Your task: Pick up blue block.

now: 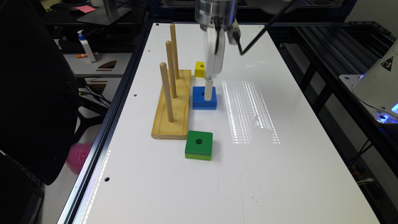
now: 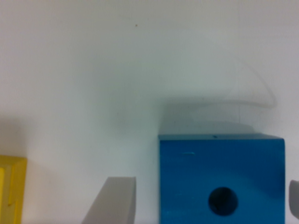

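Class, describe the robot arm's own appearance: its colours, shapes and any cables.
The wrist is a silvery metal cylinder. Below it hangs a slim white gripper with pale, flat grey fingers. Black cables run off from the wrist.

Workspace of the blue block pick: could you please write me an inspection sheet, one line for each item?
Surface: white glossy table with a patch of reflected light, small holes near its edge.
Job's things: flat square blue wooden block with a round centre hole, lying flat beside the wooden base.
Clutter: pale wooden base with three upright pegs; green square block with a lighter lower layer; small yellow block.
Grippers: gripper still above the blue block, open; one finger on each side, no contact.
Cables: black cable running off the wrist.
Surroundings: black chair, white bottle, dark metal frame.
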`<control>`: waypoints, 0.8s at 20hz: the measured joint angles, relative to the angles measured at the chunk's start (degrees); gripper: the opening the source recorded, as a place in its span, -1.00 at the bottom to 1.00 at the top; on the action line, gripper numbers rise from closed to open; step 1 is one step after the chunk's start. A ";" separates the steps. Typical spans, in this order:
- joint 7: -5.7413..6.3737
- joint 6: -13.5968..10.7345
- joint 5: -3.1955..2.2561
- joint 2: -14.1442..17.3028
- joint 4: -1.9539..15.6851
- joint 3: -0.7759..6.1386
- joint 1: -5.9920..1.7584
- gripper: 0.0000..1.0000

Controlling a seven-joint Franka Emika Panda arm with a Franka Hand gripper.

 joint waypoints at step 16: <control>0.07 -0.16 0.00 1.19 1.94 0.58 0.03 1.00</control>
